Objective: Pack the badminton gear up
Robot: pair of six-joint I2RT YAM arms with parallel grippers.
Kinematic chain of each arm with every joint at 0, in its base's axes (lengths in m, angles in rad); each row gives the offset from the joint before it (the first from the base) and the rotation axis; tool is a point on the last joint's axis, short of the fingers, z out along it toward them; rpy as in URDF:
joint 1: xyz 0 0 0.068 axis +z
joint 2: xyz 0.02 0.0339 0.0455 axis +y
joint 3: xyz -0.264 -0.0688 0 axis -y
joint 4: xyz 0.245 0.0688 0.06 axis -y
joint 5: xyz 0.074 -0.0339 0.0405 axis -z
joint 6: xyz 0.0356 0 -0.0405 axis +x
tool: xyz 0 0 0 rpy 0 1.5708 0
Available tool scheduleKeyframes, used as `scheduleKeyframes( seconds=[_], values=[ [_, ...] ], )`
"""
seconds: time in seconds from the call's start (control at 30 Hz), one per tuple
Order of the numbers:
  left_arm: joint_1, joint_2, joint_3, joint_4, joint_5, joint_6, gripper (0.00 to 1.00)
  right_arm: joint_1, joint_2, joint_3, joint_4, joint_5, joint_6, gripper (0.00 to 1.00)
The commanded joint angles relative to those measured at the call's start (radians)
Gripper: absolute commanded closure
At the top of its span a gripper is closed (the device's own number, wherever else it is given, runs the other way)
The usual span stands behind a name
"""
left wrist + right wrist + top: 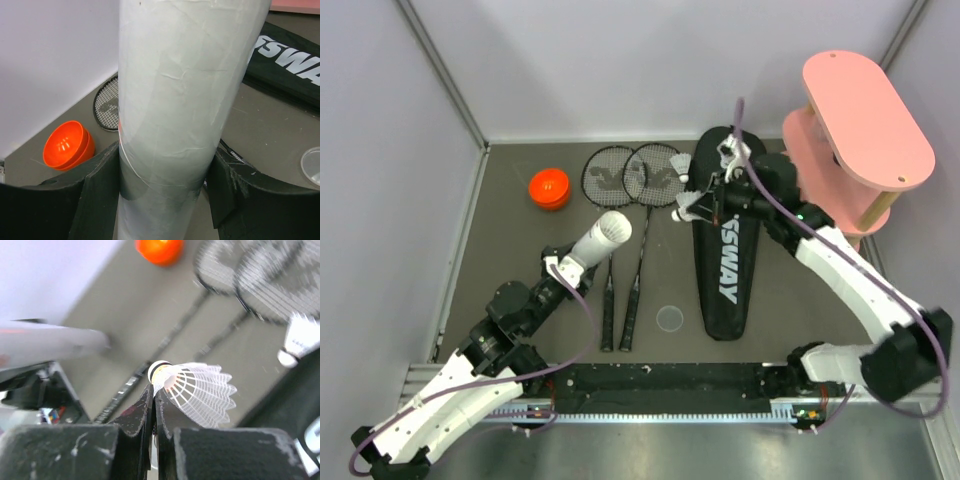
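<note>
My left gripper (563, 268) is shut on the long white tube (598, 238) and holds it tilted above the table, its open end toward the rackets. The tube fills the left wrist view (175, 100), gripped between both fingers. Two stacked orange bowls lie apart at the back left. Two black rackets (632, 175) lie side by side, heads at the back. My right gripper (700, 205) is shut on a white shuttlecock (200, 390), pinching its skirt edge, above the left edge of the black bag (728, 250). Another shuttlecock (682, 168) lies by the bag's top.
A pink tiered oval shelf (865, 120) stands at the back right, close to the right arm. A small clear round lid (670, 318) lies on the table between the racket handles and the bag. Grey walls close in the left and back sides.
</note>
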Motion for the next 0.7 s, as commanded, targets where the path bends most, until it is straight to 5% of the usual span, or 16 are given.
scheduleKeyframes(
  seconds=[0.0, 0.3, 0.67],
  values=[
    [0.0, 0.004, 0.018, 0.085, 0.022, 0.01, 1.0, 0.077, -0.194, 0.057, 0.085, -0.201, 0.01, 1.0],
    [-0.002, 0.013, 0.02, 0.08, 0.041, 0.013, 1.0, 0.292, -0.252, 0.213, 0.013, -0.148, -0.038, 1.0],
    [0.0, 0.02, 0.021, 0.074, 0.062, 0.019, 1.0, 0.442, -0.099, 0.297, 0.024, -0.053, 0.013, 1.0]
  ],
)
